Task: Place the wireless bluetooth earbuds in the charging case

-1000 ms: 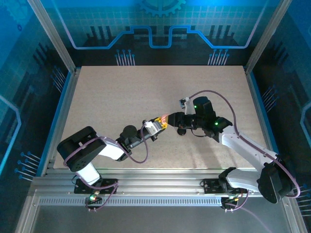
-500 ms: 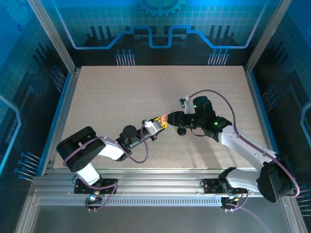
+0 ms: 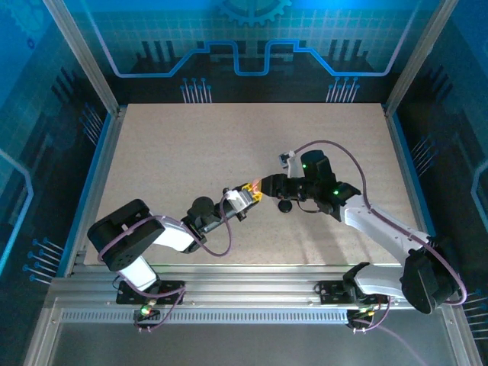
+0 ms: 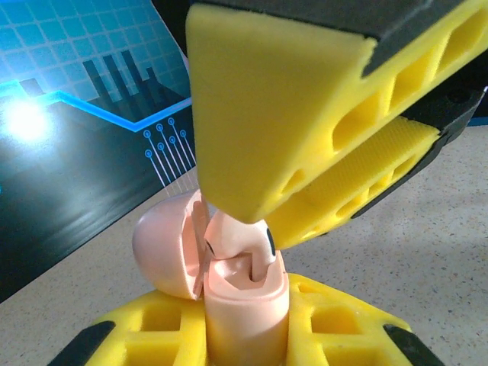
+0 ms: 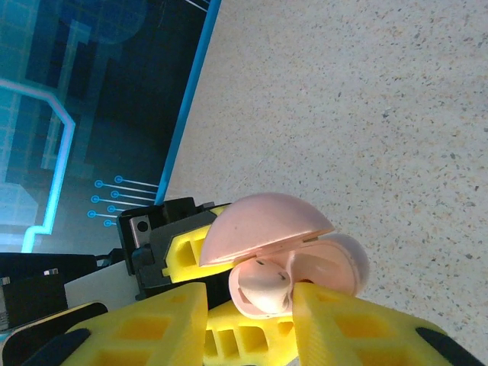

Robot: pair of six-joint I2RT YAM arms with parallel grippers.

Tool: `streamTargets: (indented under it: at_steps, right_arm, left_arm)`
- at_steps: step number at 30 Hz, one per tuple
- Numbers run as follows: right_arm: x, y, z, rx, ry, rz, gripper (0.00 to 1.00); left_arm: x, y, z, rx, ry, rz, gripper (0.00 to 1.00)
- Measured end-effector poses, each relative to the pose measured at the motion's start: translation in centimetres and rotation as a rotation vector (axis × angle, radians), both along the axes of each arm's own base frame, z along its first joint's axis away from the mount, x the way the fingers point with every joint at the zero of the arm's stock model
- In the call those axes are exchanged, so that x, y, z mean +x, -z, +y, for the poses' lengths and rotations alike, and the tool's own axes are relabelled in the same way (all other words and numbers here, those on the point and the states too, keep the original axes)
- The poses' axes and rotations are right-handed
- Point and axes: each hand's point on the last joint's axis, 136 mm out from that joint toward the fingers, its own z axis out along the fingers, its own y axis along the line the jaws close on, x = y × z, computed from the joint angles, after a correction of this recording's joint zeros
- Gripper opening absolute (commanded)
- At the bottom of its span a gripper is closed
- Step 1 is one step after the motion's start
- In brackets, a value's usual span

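Note:
The pink charging case [image 4: 244,305] stands upright between the yellow fingers of my left gripper [image 4: 248,332], which is shut on its body. Its lid [image 4: 164,252] hangs open to the left. A pink earbud [image 4: 232,238] sits at the case's mouth with its stem reaching down into a socket. My right gripper [image 5: 252,299] is part open around that earbud [image 5: 268,288] and comes in from above. In the right wrist view the lid [image 5: 263,225] arches over the earbud. In the top view both grippers [image 3: 252,193] [image 3: 268,185] meet mid-table.
A black round pebble-like case [image 3: 285,206] lies on the speckled tabletop [image 3: 175,152] just below the right gripper. Blue-lit walls and metal posts [image 3: 84,61] ring the table.
The right arm has edged slightly to the left, toward the case. Both grips look the same as before.

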Motion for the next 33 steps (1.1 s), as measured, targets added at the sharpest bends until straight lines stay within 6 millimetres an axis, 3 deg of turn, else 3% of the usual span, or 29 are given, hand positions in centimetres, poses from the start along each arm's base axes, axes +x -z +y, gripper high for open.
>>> streamTargets:
  at_steps: [25,33]
  right_arm:
    - [-0.3,-0.4,0.3,0.004,-0.038,-0.035,0.37]
    - [0.1,-1.4,0.5,0.005,-0.054,-0.089,0.36]
  left_arm:
    - [-0.3,0.2,0.2,0.004,0.000,0.004,0.19]
    - [-0.3,0.3,0.3,0.005,0.000,0.006,0.19]
